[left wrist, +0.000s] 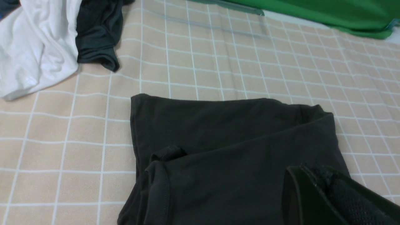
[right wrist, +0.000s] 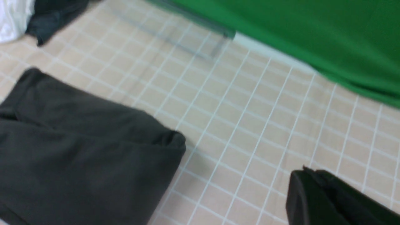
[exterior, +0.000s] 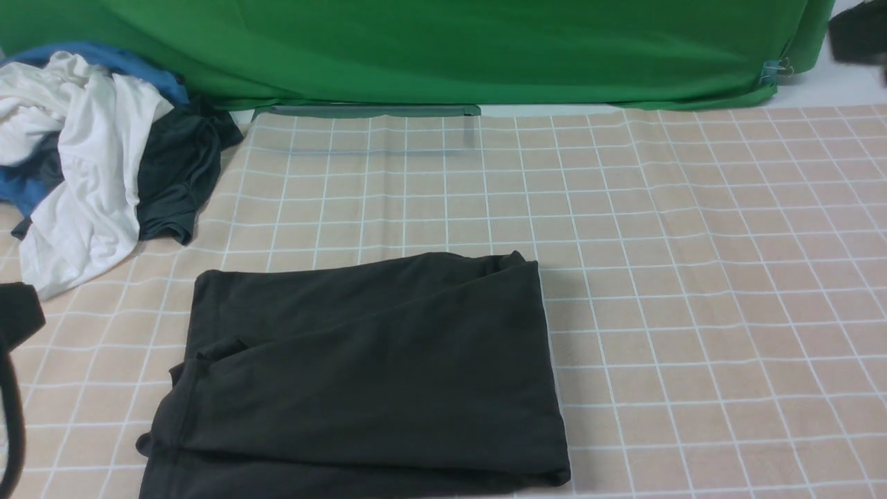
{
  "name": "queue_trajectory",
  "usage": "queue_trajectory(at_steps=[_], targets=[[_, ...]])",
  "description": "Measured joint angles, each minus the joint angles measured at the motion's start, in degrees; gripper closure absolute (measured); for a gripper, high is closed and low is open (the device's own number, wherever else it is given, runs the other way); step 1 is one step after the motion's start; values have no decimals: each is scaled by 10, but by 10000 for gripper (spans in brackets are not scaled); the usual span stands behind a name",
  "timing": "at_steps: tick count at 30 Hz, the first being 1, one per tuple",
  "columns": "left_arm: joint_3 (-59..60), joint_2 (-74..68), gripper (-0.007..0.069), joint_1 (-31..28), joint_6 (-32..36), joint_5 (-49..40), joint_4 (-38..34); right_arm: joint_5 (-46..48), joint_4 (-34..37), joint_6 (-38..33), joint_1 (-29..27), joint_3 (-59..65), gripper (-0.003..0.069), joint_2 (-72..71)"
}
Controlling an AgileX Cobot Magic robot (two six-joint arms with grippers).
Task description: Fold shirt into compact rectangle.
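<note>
The shirt (exterior: 374, 374) lies folded — plain black, print hidden.

One black shirt (exterior: 367, 374), folded into a rough rectangle. One heap of loose garments at the far left, holding three kinds by colour: one white garment (exterior: 90, 180), one dark grey garment (exterior: 177, 173) and blue cloth (exterior: 132, 66), piece count not discernible. One checked surface (exterior: 693, 277). One green backdrop (exterior: 450, 48). Two grippers: left gripper (left wrist: 325, 193) and right gripper (right wrist: 325, 200), each closed.
</note>
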State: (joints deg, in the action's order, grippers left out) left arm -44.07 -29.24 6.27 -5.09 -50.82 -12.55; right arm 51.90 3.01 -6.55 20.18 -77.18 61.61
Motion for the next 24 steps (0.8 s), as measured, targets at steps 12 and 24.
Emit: queue_trajectory(at_steps=[12,24], targets=[[0,3,606,0,-5,41,0,-111,-2,-15,0,122,621,-189],[0,3,606,0,-4,81,4,-493,-2,5,0,464,621,-493]])
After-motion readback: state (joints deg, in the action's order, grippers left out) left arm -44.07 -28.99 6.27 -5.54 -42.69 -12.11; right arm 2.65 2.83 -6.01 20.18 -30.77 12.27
